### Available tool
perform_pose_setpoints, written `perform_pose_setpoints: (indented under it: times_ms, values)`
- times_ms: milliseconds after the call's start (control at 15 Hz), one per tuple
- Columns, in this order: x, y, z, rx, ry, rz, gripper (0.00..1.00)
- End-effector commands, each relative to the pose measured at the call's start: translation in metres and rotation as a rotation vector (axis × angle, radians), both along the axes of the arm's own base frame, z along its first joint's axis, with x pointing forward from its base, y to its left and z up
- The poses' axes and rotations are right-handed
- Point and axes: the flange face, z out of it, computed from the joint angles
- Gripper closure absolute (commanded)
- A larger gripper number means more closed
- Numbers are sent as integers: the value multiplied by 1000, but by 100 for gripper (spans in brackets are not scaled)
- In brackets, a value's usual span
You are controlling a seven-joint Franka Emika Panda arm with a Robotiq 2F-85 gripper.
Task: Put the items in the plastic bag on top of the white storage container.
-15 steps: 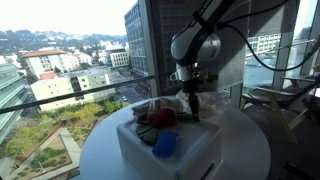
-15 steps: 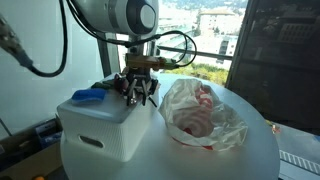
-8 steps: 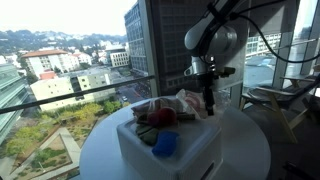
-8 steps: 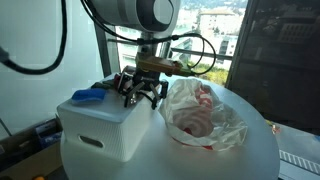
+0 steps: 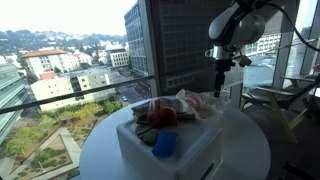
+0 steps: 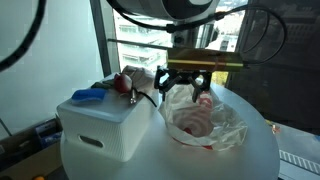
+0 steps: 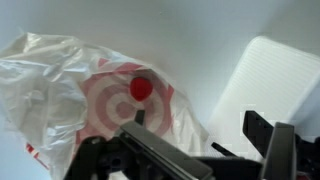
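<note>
The white storage container [image 5: 185,150] [image 6: 100,125] stands on a round white table. On its top lie a blue item [image 5: 165,143] [image 6: 88,96] and a red item [image 5: 160,118] [image 6: 122,82]. The crumpled plastic bag [image 5: 197,102] [image 6: 205,122] with red print lies beside the container; something pink shows inside it. My gripper [image 5: 220,78] [image 6: 183,85] hangs above the bag, open and empty. In the wrist view the bag [image 7: 80,90] is below left, the container's ribbed side [image 7: 275,85] is at the right, and the gripper's [image 7: 200,150] fingers are spread apart.
The round table [image 5: 250,150] [image 6: 250,150] stands by large windows overlooking a city. A dark window frame [image 5: 165,50] rises behind the container. Chairs or furniture [image 5: 285,100] stand at the far side. A small dark object [image 6: 274,127] lies near the table edge.
My gripper has lifted off the container top and moved over the bag. The red item stays on the container. The gripper is now open and empty.
</note>
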Motion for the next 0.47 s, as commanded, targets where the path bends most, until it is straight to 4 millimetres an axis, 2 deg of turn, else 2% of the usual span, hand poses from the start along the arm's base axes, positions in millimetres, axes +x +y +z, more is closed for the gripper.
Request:
perform_pose_setpoints:
  times_ms: [0,267,333,400]
  values:
    - [14,-35,13,-108,-110,-78,0]
    - [17,-67,9,-178,-97,-45,0]
    - [9,-54,8,-146,-89,-61,0]
    - [9,-57,6,-149,-84,-64,0]
